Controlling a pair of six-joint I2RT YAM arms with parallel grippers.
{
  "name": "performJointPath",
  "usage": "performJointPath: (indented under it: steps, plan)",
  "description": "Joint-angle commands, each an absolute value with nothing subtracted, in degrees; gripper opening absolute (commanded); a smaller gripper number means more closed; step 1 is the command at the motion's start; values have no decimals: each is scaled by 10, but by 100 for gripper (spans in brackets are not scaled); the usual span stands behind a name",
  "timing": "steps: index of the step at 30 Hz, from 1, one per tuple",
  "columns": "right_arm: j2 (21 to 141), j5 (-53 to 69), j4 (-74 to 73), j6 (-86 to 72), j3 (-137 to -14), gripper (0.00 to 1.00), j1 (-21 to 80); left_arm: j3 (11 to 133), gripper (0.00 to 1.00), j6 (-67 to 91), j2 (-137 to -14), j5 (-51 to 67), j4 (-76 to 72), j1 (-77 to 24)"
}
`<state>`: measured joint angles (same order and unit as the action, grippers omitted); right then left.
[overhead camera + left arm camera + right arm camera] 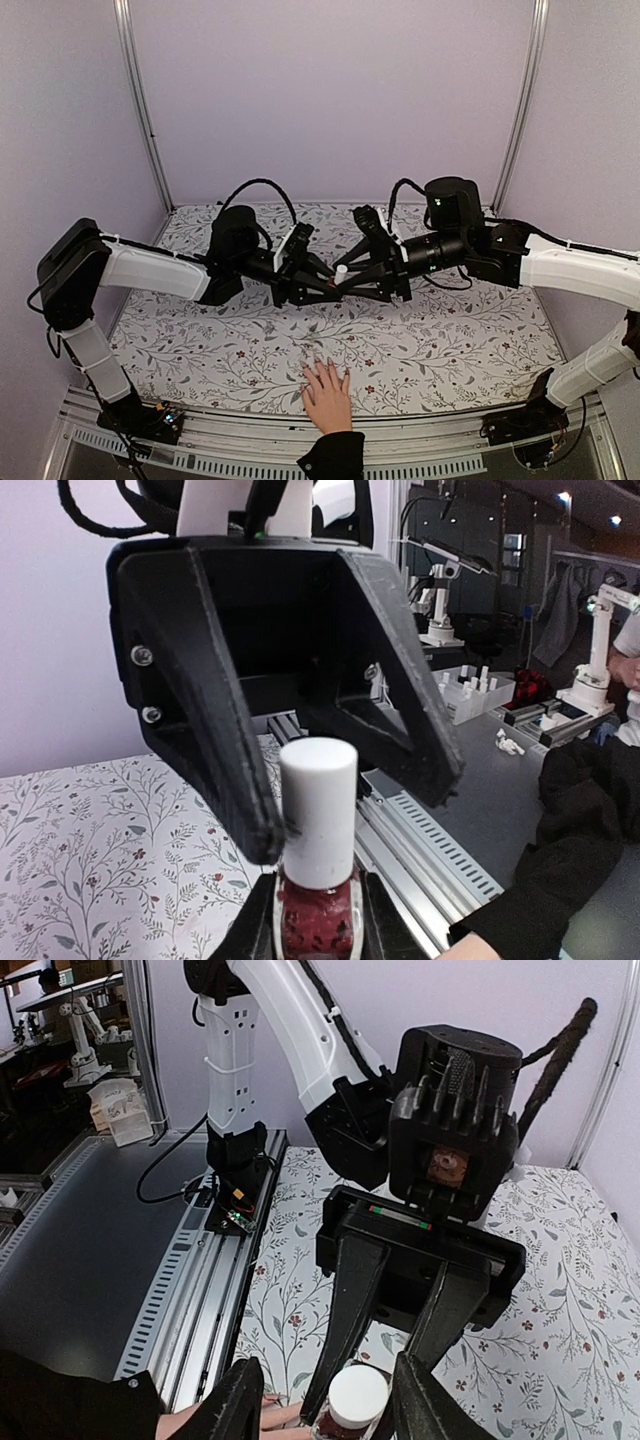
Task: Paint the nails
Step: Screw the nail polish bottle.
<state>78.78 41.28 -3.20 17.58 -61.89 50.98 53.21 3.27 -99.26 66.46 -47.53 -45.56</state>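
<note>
From above there are two arms, one hand point(327, 398) and one bottle. The hand lies flat on the flowery table point(200, 350) at the near edge, with a black cuff point(333, 455). The nails point(322, 365) are at its fingertips, too small to see well. The left gripper point(333, 287) and right gripper point(346, 278) meet in the air, farther back than the hand, at one white cap point(341, 270).

In the left wrist view, the left gripper point(318, 932) pinches one bottle point(318, 920) with dark red inside. The cap point(318, 805) is on. The right gripper point(350, 815) is spread around the cap. One of its fingers point(240, 800) touches the cap, and the other stands apart.

In the right wrist view, the right gripper point(328, 1368) is spread wide, with the cap point(358, 1395) between its fingers. The left gripper point(365, 1380) holds the bottle. Part of the hand point(265, 1418) shows at the bottom left.
</note>
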Motion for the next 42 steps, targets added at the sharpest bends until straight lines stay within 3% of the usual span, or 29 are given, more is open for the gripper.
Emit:
performJointPath:
  steps: [1,8,11,20,42]
  plan:
    - [795,445,-42,184,-638,38,509,551,0,31,-1002,687,-462,-460]
    - [801,444,-44,179,-640,13,509,548,0,23,-997,663,-460,-459]
    - [807,438,-50,178,-642,9,509,545,0,18,-988,636,-455,-455]
    - [818,410,-41,168,-642,3,509,517,0,18,-948,539,-490,-449]
    - [841,282,-14,115,-660,0,509,486,0,45,-925,321,-532,-451]
